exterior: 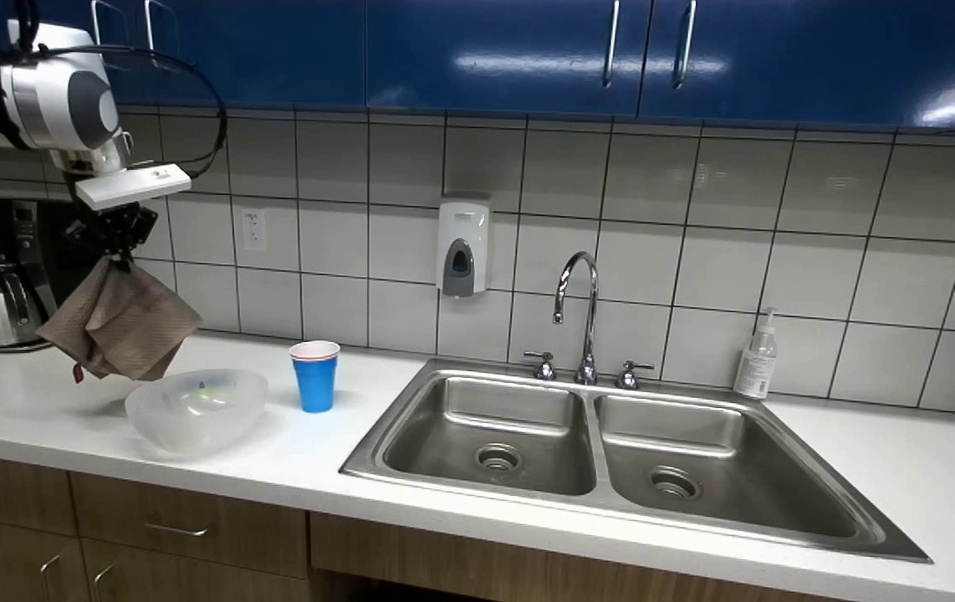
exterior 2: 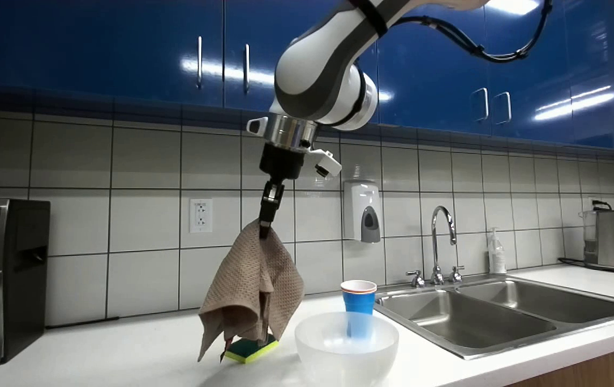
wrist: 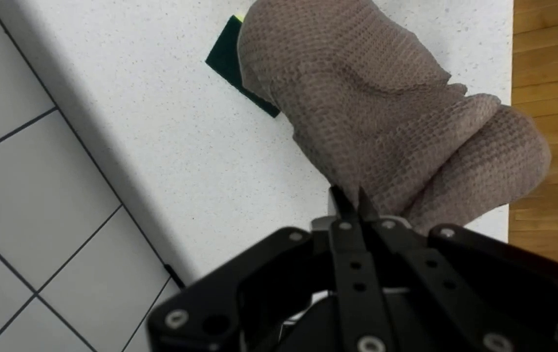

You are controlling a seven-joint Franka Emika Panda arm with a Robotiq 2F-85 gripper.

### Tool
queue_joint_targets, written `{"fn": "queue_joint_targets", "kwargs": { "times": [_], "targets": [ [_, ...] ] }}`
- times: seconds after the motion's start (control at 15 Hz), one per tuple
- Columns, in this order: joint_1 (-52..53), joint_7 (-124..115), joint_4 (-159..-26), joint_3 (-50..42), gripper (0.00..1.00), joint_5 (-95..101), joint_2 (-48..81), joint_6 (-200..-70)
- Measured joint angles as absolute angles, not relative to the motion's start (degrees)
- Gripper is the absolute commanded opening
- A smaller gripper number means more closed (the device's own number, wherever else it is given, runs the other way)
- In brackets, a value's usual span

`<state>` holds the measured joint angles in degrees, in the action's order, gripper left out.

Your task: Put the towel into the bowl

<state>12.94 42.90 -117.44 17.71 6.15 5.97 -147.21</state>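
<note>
The gripper [exterior 2: 265, 228] holds the towel [exterior 2: 248, 279] pinched near its top; in both exterior views the bowl [exterior 2: 339, 361] lies to the right and, it seems, nearer.

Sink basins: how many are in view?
2, side by side in both exterior views: the left basin nearer the bowl, the right basin nearer the pump bottle.

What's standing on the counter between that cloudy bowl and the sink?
In an exterior view, a blue cup stands between the translucent bowl and the double-basin sink.
</note>
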Motion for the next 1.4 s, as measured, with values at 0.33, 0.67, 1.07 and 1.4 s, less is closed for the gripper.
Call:
{"fn": "queue_joint_targets", "kwargs": {
  "times": [0.33,0.67,1.07,1.4],
  "targets": [
    [11.53,47.72,-121.42,14.74,0.01,-1.19,0.59,-148.81],
    [11.61,51.11,-126.48,11.72,0.01,-6.17,-6.32,-148.86],
    [12.76,52.58,-133.96,7.65,0.01,-7.63,-13.14,-148.7],
    [13.16,52.84,-139.32,5.32,0.01,-7.41,-14.73,-148.67]
  ]
}}
